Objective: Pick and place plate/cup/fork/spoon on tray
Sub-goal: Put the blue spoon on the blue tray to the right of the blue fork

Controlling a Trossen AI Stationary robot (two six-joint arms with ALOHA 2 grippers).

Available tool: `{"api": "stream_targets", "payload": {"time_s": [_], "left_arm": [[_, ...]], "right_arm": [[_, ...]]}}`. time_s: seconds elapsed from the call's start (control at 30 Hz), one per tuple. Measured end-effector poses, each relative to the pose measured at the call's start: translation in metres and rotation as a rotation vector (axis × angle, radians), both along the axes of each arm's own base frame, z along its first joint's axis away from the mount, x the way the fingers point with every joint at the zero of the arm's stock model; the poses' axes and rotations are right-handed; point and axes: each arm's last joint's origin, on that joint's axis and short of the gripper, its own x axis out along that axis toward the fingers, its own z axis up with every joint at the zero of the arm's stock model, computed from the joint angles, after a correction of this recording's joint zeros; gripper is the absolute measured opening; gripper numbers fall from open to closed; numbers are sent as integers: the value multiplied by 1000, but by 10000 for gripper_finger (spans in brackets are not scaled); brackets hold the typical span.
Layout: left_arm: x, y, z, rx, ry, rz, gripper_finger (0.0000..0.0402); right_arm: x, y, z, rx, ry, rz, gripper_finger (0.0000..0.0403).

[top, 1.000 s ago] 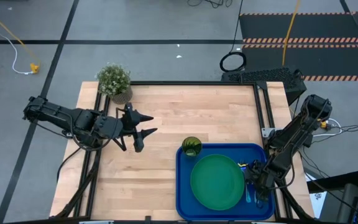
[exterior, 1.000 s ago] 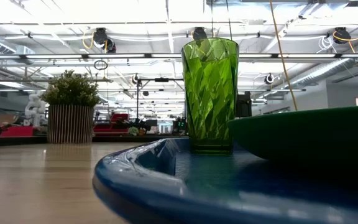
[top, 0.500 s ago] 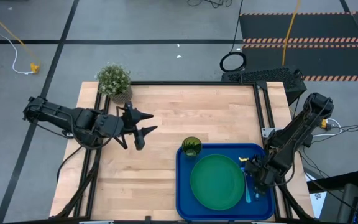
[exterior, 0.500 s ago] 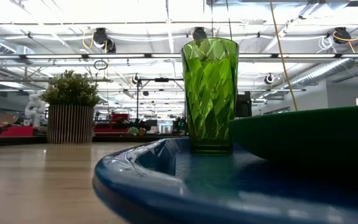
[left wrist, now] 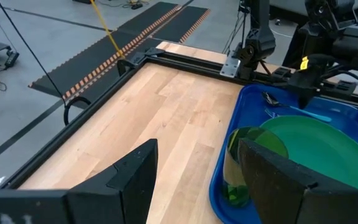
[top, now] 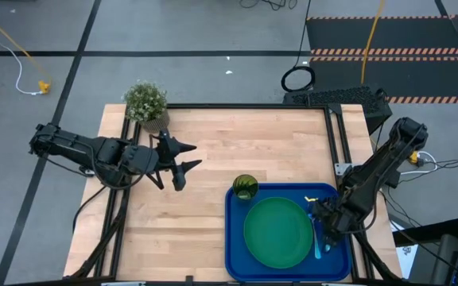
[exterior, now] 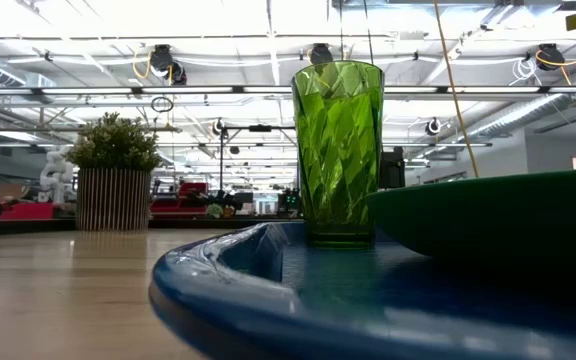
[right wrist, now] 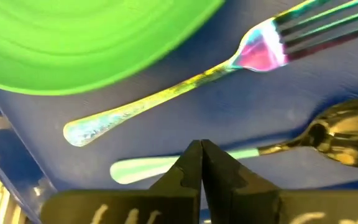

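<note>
A: How far is the task now?

B: Nearly finished, I think. The plate (top: pixel 277 231) lies in the middle of the tray (top: pixel 236 253), and the cup (top: pixel 245 187) stands upright at the tray's far-left corner, just beside the plate.

A: And fork, spoon?

B: Both lie on the tray floor betw. plate and the right rim. In the right wrist view the fork (right wrist: pixel 185 84) is next to the plate, the spoon (right wrist: pixel 253 149) beside it.

A: The grippers?

B: Right gripper (right wrist: pixel 201 149) hovers over the spoon handle, jaws clenched together, holding nothing. Left gripper (top: pixel 183 165) waits over the bare counter (top: pixel 245 143), well apart, jaws partly open.

A: So what is left?

B: Probably only to retract the right arm.
</note>
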Motion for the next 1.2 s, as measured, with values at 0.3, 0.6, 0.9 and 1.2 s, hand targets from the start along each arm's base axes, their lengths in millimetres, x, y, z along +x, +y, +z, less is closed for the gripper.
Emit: {"api": "stream_targets", "payload": {"time_s": [0.3,0.6,0.9,1.2], "left_arm": [[0,0,0,-1,0,0,225],[-1,-2,0,3,3,-16,225],[-1,-5,0,7,5,-27,225],[-1,-5,-1,28,17,-35,225]], "right_arm": [[6,8,-4,31,-17,-5,0],[0,18,-2,106,-10,61,0],[-11,29,-1,128,-24,48,0],[-5,39,-9,157,-35,50,0]]}}
